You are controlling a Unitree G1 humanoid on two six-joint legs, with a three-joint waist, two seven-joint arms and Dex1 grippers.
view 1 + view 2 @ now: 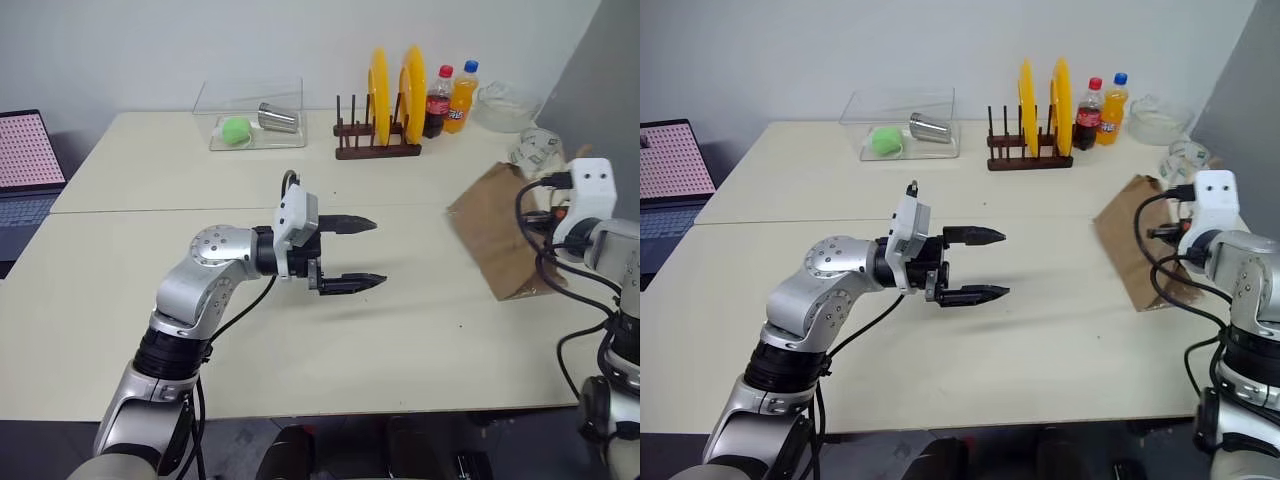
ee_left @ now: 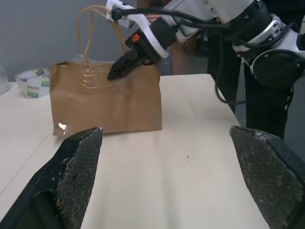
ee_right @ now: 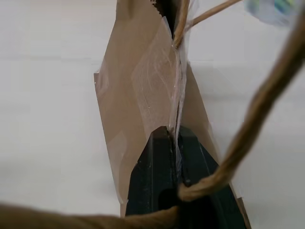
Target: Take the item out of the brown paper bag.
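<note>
At 3 o'clock on the table (image 1: 120, 320), near its right edge, the brown paper bag (image 1: 495, 235) is stood upright, long axis running toward 12, creased kraft, cord handles (image 2: 88, 28) up. Its top rim is pinched by the closed right gripper (image 2: 119, 71). The left gripper (image 1: 362, 253) is held wide open, empty, over bare tabletop.

Bare table (image 1: 400, 330) before left gripper (image 1: 362, 254); bag (image 1: 497, 235) mouth pinched shut — no entry.
</note>
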